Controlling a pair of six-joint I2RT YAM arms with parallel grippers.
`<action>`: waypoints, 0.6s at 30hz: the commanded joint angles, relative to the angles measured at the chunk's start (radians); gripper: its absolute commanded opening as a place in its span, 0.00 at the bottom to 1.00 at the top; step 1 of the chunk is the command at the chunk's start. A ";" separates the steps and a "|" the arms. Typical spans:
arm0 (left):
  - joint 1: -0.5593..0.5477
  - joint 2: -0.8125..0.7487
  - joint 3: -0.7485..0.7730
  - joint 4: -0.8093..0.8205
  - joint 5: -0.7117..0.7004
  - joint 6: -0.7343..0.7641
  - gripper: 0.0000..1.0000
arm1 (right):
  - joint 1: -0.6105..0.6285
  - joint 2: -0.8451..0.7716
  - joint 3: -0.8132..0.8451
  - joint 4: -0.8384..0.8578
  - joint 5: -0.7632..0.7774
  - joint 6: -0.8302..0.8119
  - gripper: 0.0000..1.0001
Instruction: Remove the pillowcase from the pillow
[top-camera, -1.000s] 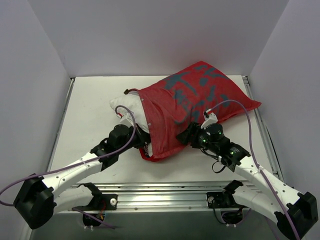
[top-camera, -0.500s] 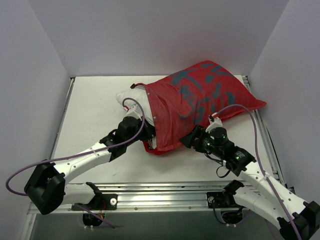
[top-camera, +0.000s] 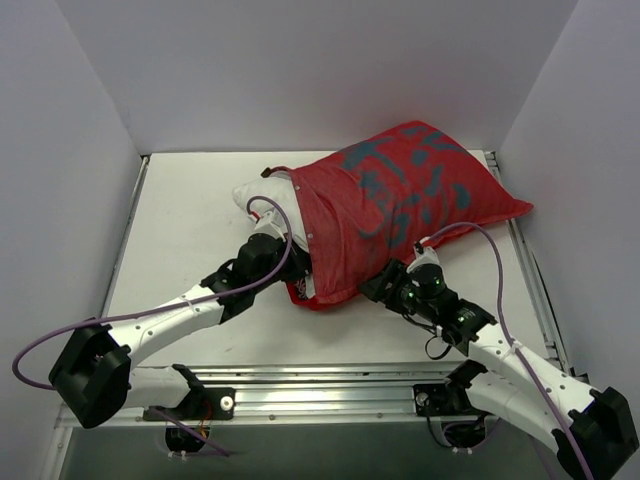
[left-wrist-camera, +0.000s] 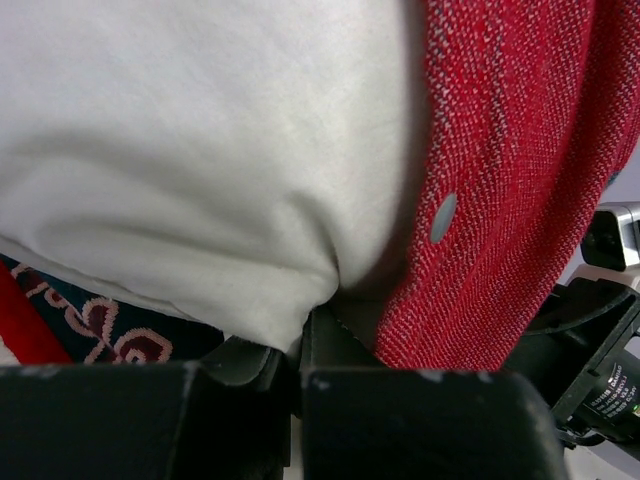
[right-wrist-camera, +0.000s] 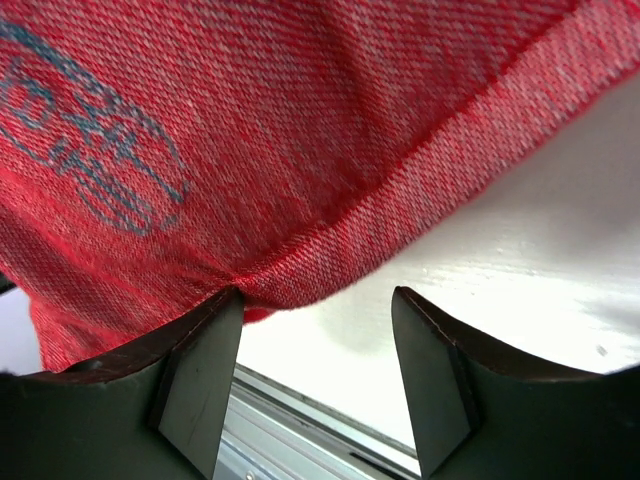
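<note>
The red pillowcase (top-camera: 400, 200) with grey-blue markings lies at the middle right, and the white pillow (top-camera: 252, 196) sticks out of its left opening. My left gripper (top-camera: 291, 266) sits at that opening. In the left wrist view it (left-wrist-camera: 300, 325) is shut on a fold of the pillow (left-wrist-camera: 200, 150), beside the pillowcase edge (left-wrist-camera: 520, 200) with a white snap (left-wrist-camera: 443, 216) and the navy lining (left-wrist-camera: 95, 322). My right gripper (top-camera: 384, 286) is open at the pillowcase's near edge. In the right wrist view it (right-wrist-camera: 315, 340) is empty, and the hem (right-wrist-camera: 380, 220) touches its left finger (right-wrist-camera: 200, 370).
The white table (top-camera: 180, 230) is walled in by white panels at the left, back and right. A metal rail (top-camera: 330, 385) runs along the near edge between the arm bases. Purple cables loop over both arms.
The pillowcase slid back and to the right a second ago, while the left gripper moved in with the pillow. Since then the right gripper has lowered slightly at the near hem.
</note>
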 joint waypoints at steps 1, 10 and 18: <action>-0.005 -0.037 0.065 0.183 -0.053 0.015 0.02 | 0.007 0.017 0.002 0.125 0.016 0.025 0.56; -0.007 -0.074 0.017 0.159 -0.078 0.014 0.02 | 0.005 -0.074 0.004 0.144 0.101 0.055 0.50; -0.007 -0.092 0.013 0.154 -0.079 0.012 0.02 | 0.002 -0.066 -0.050 0.179 0.114 0.085 0.35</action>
